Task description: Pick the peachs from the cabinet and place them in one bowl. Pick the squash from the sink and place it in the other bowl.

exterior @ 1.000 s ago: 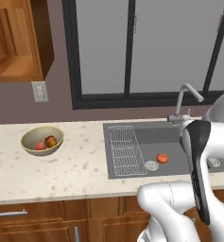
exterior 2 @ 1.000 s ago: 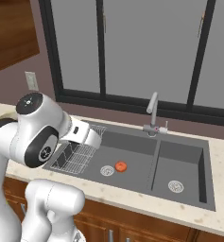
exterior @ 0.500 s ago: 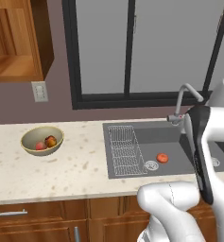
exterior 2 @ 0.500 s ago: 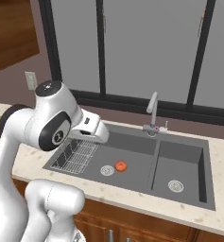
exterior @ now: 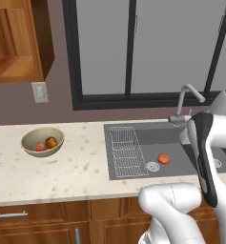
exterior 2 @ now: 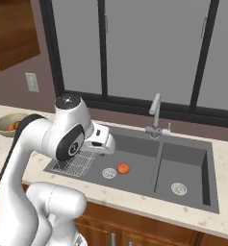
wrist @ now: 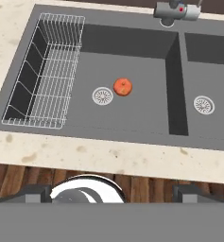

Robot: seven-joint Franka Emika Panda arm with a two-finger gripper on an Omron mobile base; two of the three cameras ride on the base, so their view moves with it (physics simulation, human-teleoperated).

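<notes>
The squash [wrist: 123,86] is a small orange-red lump on the floor of the sink's left basin [wrist: 132,113], beside the round drain [wrist: 103,95]. It also lies near that drain at squash [exterior: 164,159] and squash [exterior 2: 123,168]. My gripper [wrist: 112,193] hangs open above the sink's front edge, well short of the squash, with nothing between its dark fingertips [wrist: 35,194]. The two peachs [exterior: 51,142] lie in the pale tan bowl [exterior: 26,143] on the counter at left. The cabinet [exterior: 14,43] stands open at upper left. The other bowl is out of view.
A wire rack [wrist: 45,71] fills the left side of the left basin. The curved silver tap [exterior 2: 155,113] rises behind the divider between the basins. The right basin [exterior 2: 183,168] has its own drain. My white arm [exterior 2: 43,139] arches over the counter left of the sink.
The arm has swung rightward and the hand has shifted a little toward the left basin. The squash, bowl and peaches have not moved. The jaws stay wide.
</notes>
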